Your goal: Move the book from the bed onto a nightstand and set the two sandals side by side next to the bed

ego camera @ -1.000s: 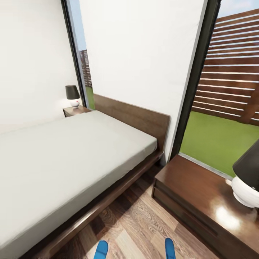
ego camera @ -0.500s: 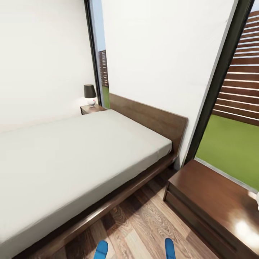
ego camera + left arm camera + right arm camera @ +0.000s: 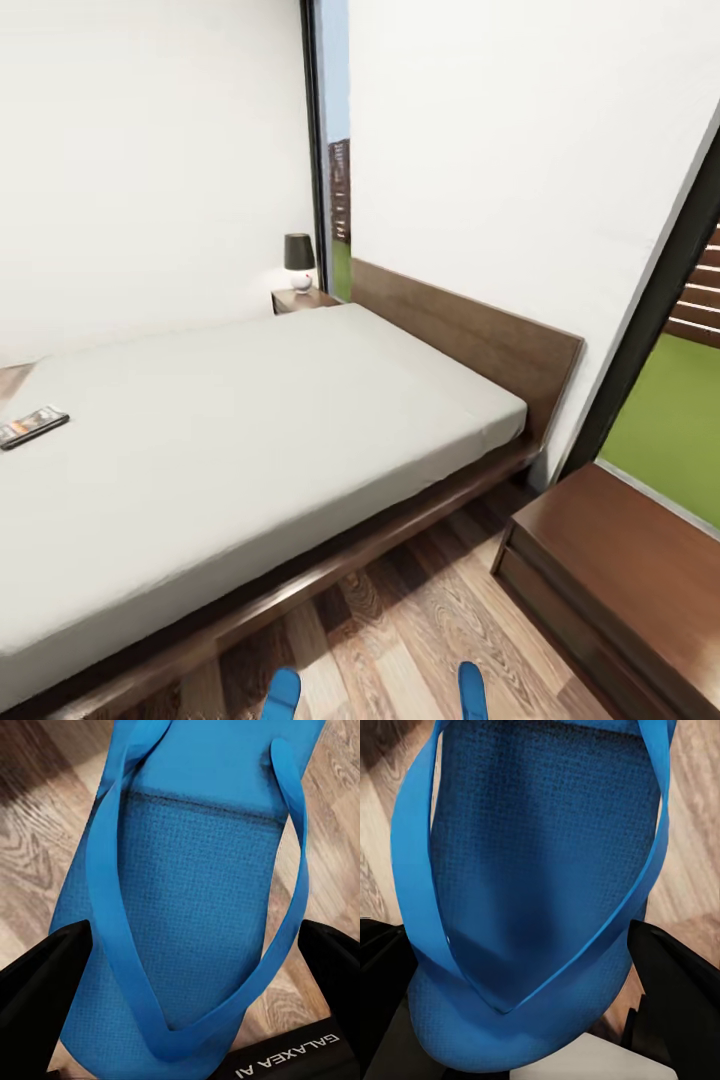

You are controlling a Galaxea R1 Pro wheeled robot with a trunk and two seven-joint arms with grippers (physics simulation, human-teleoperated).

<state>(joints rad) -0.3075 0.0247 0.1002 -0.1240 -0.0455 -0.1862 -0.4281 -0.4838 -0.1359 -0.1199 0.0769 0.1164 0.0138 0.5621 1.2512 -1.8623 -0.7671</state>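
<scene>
Head view: the bed [image 3: 250, 440], with a pale grey mattress on a dark wood frame, runs lengthwise from the lower left up to its headboard [image 3: 470, 335] against the white wall. The book [image 3: 33, 427] lies flat on the mattress near the picture's left edge, its long axis roughly across the bed, tilted slightly up to the right. 1 nightstand [image 3: 300, 299] stands at the far side of the headboard carrying a small lamp [image 3: 298, 262]; the other nightstand [image 3: 625, 580] sits at the near side, lower right, on the wood-plank floor [image 3: 400, 640]. At the bottom edge, the rounded ends of 2 blue sandals poke into view, the left sandal [image 3: 282, 696] and the right sandal [image 3: 472, 690], well apart, both pointing up the picture toward the bed. The arms themselves are out of sight.

Left wrist view: the left pincer [image 3: 184, 982] has its 2 black fingers [image 3: 41, 979] spread to either side of the left sandal [image 3: 191, 892], which lies along the fingers, straps facing the camera; whether they clamp it I cannot tell.

Right wrist view: the right pincer [image 3: 521, 975] likewise flanks the right sandal [image 3: 540, 870], its long axis along the fingers [image 3: 679, 997], over the floor; grip cannot be told.
</scene>
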